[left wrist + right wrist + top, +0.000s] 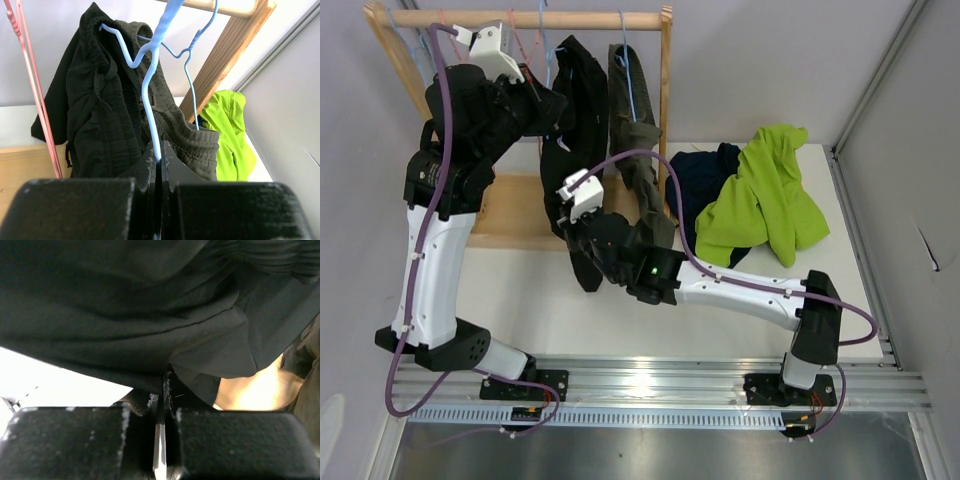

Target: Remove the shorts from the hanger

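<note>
White bench (570, 310), grey walls, a wooden rack (665, 90) at the back. Black shorts (578, 90) hang from the rack on a blue hanger (150, 100), olive shorts (630, 110) beside them. Green shorts (770, 190) and navy shorts (705, 170) lie right of the rack. Left jaws are clamped on the hanger wire, right jaws pinched on the black shorts' lower edge. The cloth looks soft, light and limp, and the waistband may snag. No writing is readable.

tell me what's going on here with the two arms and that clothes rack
The left gripper is shut on the light blue hanger that carries the black shorts, holding it at the wooden rack. The right gripper is closed on the lower fabric of those shorts, which are not yet off the hanger. An olive-grey pair hangs beside them; the lime green shorts and navy shorts lie on the table.
</note>
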`<action>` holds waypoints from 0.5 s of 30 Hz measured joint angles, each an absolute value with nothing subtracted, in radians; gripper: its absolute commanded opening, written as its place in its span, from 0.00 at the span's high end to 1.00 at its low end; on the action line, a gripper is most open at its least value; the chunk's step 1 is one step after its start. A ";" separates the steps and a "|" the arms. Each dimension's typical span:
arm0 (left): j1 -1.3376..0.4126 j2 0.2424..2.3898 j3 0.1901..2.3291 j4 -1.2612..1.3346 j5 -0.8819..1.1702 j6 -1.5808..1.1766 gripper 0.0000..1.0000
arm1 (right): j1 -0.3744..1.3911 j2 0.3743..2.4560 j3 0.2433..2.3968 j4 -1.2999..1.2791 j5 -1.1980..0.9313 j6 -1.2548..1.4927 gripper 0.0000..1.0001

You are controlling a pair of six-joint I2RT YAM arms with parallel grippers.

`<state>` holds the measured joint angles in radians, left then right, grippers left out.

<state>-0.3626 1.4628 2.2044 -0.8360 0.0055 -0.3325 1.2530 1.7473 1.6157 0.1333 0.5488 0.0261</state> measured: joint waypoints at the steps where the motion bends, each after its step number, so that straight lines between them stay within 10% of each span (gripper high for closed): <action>1: -0.363 1.463 2.204 -0.835 0.006 -0.332 1.00 | 1.258 1.747 1.612 0.136 0.554 0.029 1.00; 15: -0.253 1.567 2.320 -0.880 -0.015 -0.314 1.00 | 1.516 1.640 1.352 0.145 0.716 0.186 1.00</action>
